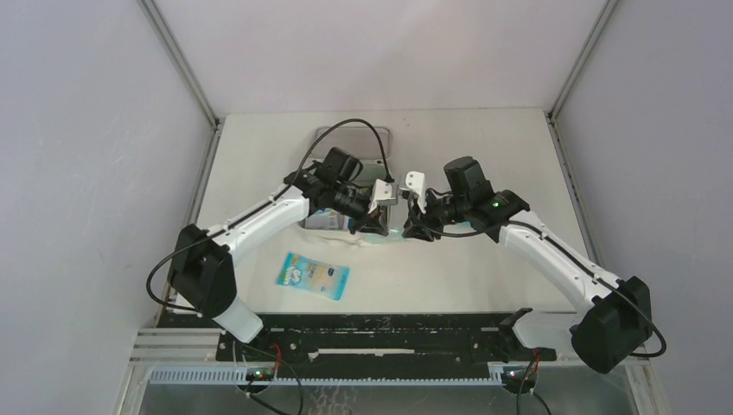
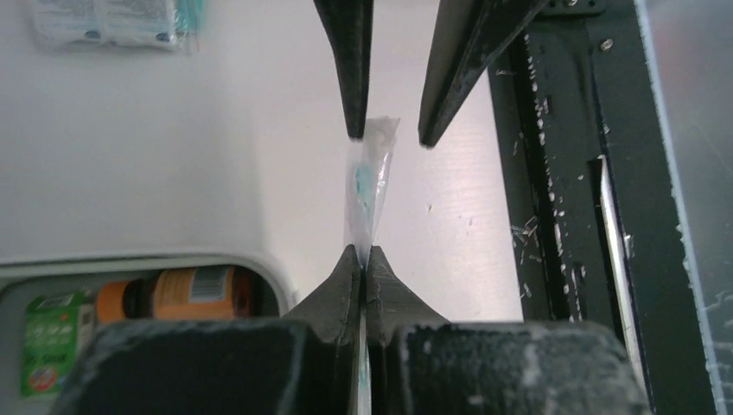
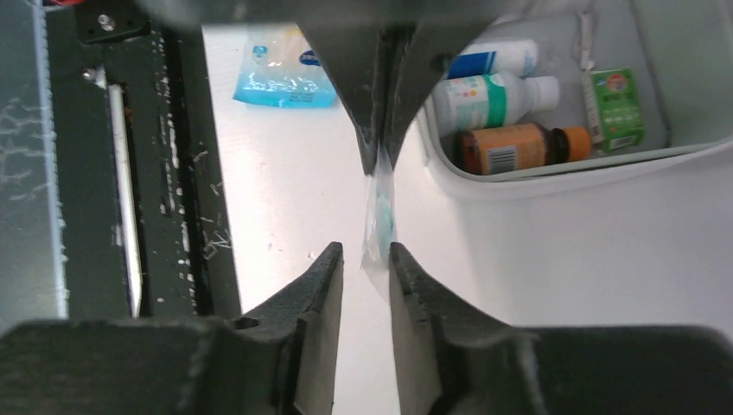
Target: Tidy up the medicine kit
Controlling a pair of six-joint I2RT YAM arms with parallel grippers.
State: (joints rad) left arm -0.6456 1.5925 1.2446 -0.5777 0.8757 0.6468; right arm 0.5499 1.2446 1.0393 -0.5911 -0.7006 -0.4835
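Observation:
The medicine kit (image 1: 341, 140) lies open at the table's middle back, grey lid raised, its base partly under my left arm. Its white rim (image 3: 553, 181) holds an amber bottle (image 3: 510, 147), a white-and-green bottle (image 3: 484, 99) and a green box (image 3: 614, 104). My two grippers meet tip to tip just in front of the kit. The left gripper (image 2: 365, 251) is shut on one end of a thin clear packet (image 2: 370, 181) with something teal inside. The right gripper (image 3: 365, 251) is open, and the packet's other end (image 3: 379, 216) hangs between its fingers, close to the right one.
A blue-and-white flat packet (image 1: 313, 275) lies on the table near the left arm's base. The black base rail (image 1: 380, 333) runs along the near edge. White side walls close in the table left and right.

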